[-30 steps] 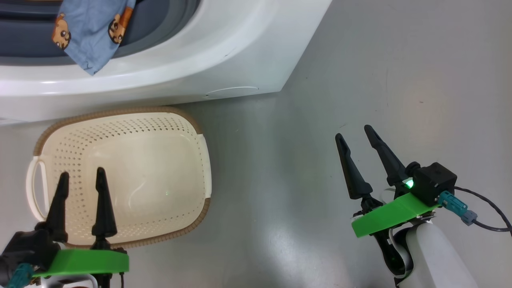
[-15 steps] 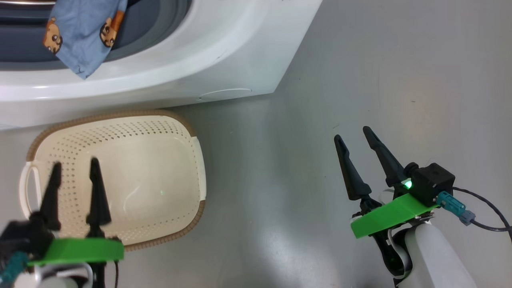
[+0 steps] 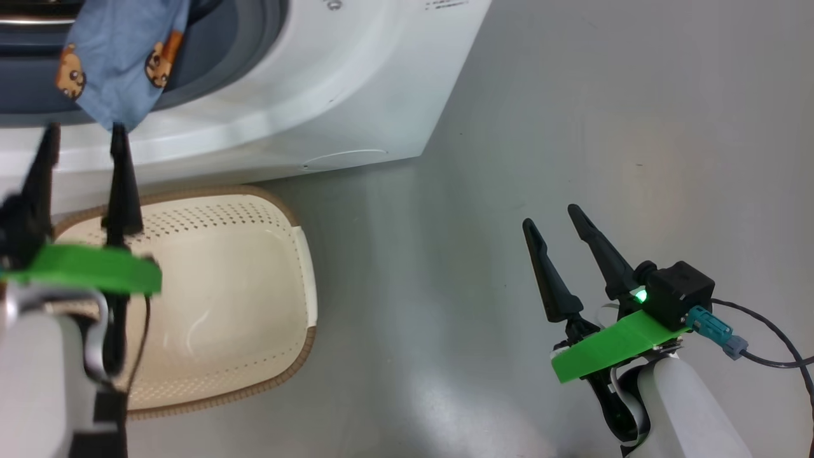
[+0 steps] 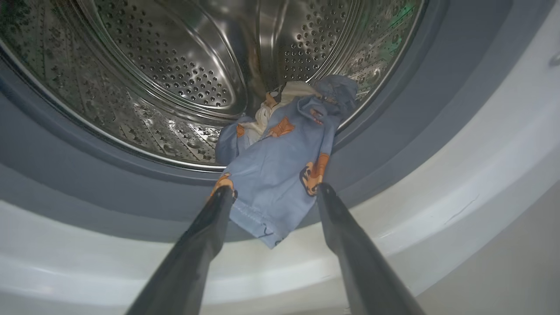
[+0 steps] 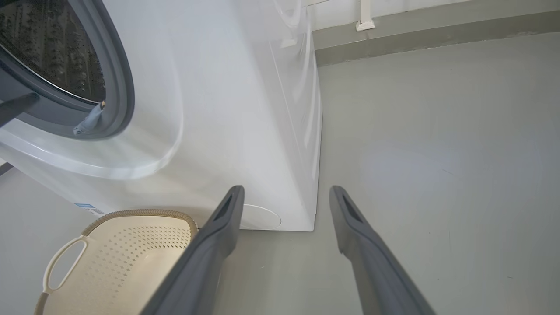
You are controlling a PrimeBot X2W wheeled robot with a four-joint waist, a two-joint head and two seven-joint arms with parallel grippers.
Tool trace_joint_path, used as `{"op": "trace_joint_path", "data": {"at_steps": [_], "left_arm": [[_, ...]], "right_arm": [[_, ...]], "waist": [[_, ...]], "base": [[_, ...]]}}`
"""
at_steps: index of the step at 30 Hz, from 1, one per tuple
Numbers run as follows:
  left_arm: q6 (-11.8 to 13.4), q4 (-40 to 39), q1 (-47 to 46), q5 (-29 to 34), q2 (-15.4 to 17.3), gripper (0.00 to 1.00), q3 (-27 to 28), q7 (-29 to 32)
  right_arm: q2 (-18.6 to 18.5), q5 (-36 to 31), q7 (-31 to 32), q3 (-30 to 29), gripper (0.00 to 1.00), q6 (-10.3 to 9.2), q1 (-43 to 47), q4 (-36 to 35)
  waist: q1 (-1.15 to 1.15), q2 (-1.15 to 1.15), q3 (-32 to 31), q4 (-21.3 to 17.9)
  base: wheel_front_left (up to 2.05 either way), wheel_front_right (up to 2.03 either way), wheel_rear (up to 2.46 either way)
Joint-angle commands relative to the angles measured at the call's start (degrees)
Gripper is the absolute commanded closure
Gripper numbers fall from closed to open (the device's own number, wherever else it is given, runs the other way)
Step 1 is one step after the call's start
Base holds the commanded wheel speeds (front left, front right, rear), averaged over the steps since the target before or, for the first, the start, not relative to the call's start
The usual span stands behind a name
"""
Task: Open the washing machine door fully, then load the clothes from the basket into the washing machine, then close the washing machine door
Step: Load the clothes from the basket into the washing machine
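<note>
At the far left of the head view, the left gripper (image 3: 84,129) stands before the mouth of the washing machine (image 3: 356,70). Its two fingers are spread wide and empty, their tips just under the hanging corner of the clothes (image 3: 114,57). The clothes lie in the washing machine's mouth, with a blue printed flap draped out over the grey-blue seal (image 4: 65,175) onto the white front. On the floor (image 3: 572,95) at the washing machine's foot, the basket (image 3: 229,267) holds nothing. Well to the right of the washing machine, over bare floor, the right gripper (image 3: 549,215) is also spread wide and holds nothing.

The mouth is uncovered, so opening the washing machine door reads as done. With the basket empty, loading looks nearly done. What appears to be left is pushing the flap past the seal and then closing the door, which would likely catch a flap left there.

The left wrist view looks into the washing machine, where the head view stops at the seal. It shows the steel drum (image 4: 175,65) and the bundle, white cloth among blue, lying at the drum's front edge rather than deep inside. The right wrist view gives the washing machine's right side wall, the basket's handle (image 5: 65,262) and a sliver of blue cloth at the seal's lower edge. The head view sets both grippers and the basket's bare inside in one picture.
</note>
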Motion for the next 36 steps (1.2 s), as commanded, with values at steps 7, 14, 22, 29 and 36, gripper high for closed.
{"op": "trace_joint_path", "data": {"at_steps": [7,14,22,29,36], "left_arm": [[-1.5,5.4,-9.9,0.4,4.6,0.00,-0.2,5.1],[-1.7,14.8,-17.2,-1.8,5.3,0.00,0.3,9.6],[-1.0,23.8,-22.8,-2.5,6.6,0.00,-0.1,18.1],[-0.6,28.7,-26.0,-3.1,6.9,0.21,-1.0,24.3],[-0.8,30.5,-27.6,-3.4,6.4,1.00,-2.0,25.2]], "right_arm": [[0.4,0.9,-0.7,1.2,0.00,0.09,1.7,-1.1],[0.4,1.2,-0.7,1.1,0.00,0.09,2.0,-1.3],[0.4,1.2,-0.7,0.9,0.00,0.09,2.3,-1.5],[0.4,1.4,-0.7,1.3,0.00,0.09,2.3,-1.7],[0.4,1.6,-0.7,1.2,0.00,0.09,2.2,-1.9]], "waist": [[0.00,0.00,0.7,-1.3],[0.00,0.00,1.5,-2.0],[0.00,0.00,2.4,-2.1],[0.00,0.00,2.7,-2.2],[0.00,0.00,3.5,-2.5]], "base": [[0.00,0.00,0.00],[0.00,0.00,0.00],[0.00,0.00,0.00],[0.00,0.00,0.00],[0.00,0.00,0.00]]}}
